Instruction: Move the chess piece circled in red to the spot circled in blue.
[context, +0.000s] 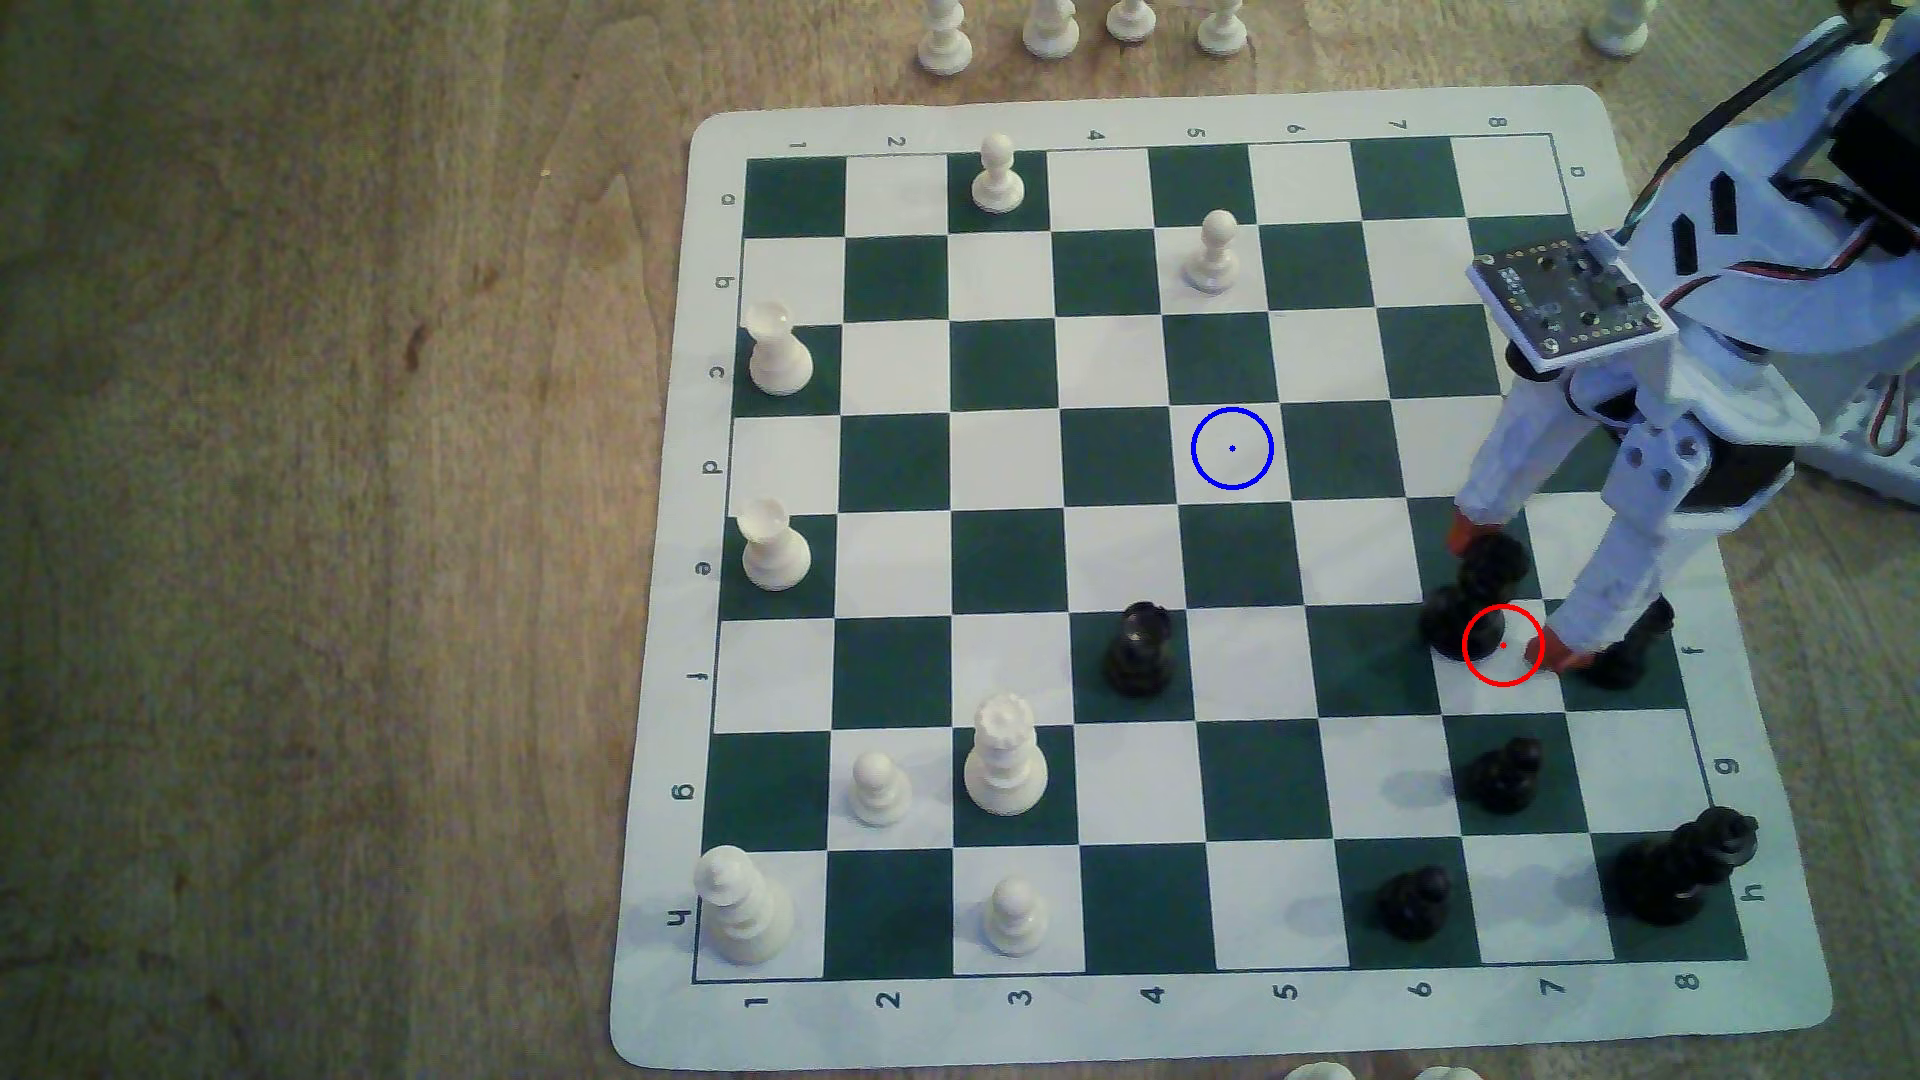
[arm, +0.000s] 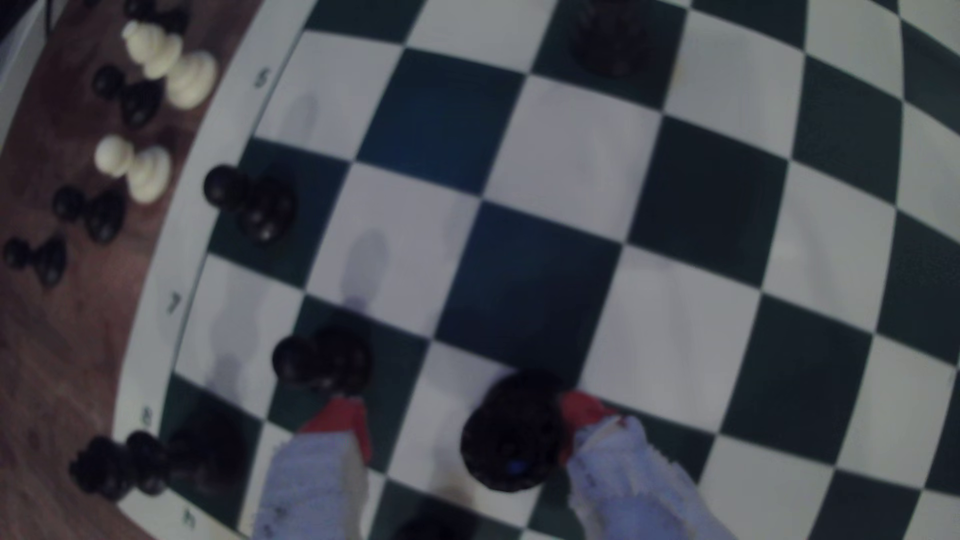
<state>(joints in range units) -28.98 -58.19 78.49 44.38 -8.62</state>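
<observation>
Standing between the spread fingers (arm: 587, 410), the black queen (arm: 511, 436).

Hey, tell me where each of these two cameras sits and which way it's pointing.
Exterior view: sits above the table off the arm, looking down at the chessboard; the white arm enters from the exterior view's right, its gripper open around a black queen.
Wrist view: rides on the arm, looking down past two orange-tipped fingers at the squares ahead.
Shared: the queen between the fingers, and the black pawn nearby.
</observation>
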